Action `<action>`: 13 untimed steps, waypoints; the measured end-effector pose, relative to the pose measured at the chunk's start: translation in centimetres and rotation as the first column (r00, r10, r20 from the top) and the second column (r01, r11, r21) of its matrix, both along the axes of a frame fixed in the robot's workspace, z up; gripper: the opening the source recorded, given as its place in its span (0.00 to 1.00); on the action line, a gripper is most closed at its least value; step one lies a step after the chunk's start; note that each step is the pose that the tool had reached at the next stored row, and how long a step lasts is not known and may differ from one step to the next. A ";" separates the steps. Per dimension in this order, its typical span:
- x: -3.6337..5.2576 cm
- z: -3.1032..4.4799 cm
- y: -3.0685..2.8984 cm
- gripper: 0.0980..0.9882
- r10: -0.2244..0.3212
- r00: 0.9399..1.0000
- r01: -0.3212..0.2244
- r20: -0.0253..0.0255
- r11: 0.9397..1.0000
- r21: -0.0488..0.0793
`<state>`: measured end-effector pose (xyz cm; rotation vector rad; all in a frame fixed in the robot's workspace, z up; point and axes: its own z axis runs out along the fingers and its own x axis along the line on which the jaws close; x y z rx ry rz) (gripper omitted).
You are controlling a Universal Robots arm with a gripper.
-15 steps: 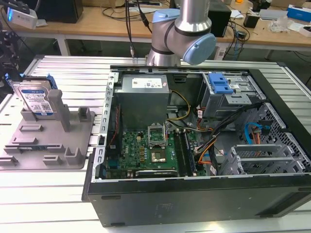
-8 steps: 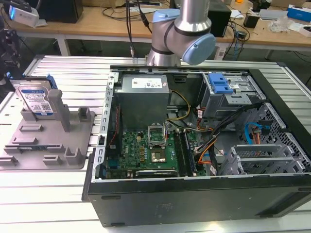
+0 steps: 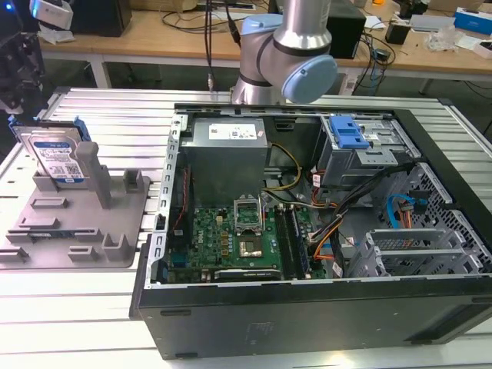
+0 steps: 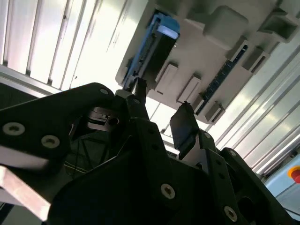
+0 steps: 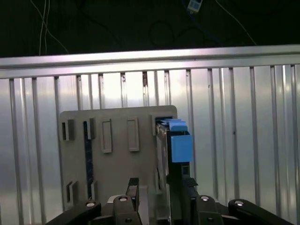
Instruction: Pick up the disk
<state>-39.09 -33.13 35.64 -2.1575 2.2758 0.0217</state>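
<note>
The disk (image 3: 55, 154) stands upright on its edge in the grey holder tray (image 3: 92, 231) at the exterior view's left, its white-and-blue label facing forward. In the first wrist view the disk (image 5: 165, 140) appears edge-on with its blue frame, and my gripper (image 5: 159, 188) hangs above the tray, open, one finger on either side of the disk's line and not touching it. In the second wrist view the fingertips (image 4: 138, 88) stand apart with nothing between them, and the disk (image 4: 157, 40) lies beyond them.
An open computer case (image 3: 307, 231) with motherboard, cables and drive bays takes up the exterior view's middle and right. The holder tray carries several upright posts (image 3: 88, 173) beside the disk. Everything rests on a ribbed metal table (image 3: 100, 108); a cluttered bench runs behind.
</note>
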 end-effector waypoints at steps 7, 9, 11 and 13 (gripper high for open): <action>-1.71 -0.49 1.74 0.43 0.002 1.000 -0.002 0.000 1.000 -0.003; -1.76 -0.55 1.73 0.43 0.006 1.000 -0.006 0.000 1.000 -0.003; -1.80 -0.54 1.74 0.43 0.006 1.000 -0.006 0.000 1.000 -0.003; -1.81 -0.55 1.74 0.43 0.006 1.000 -0.006 0.000 1.000 -0.003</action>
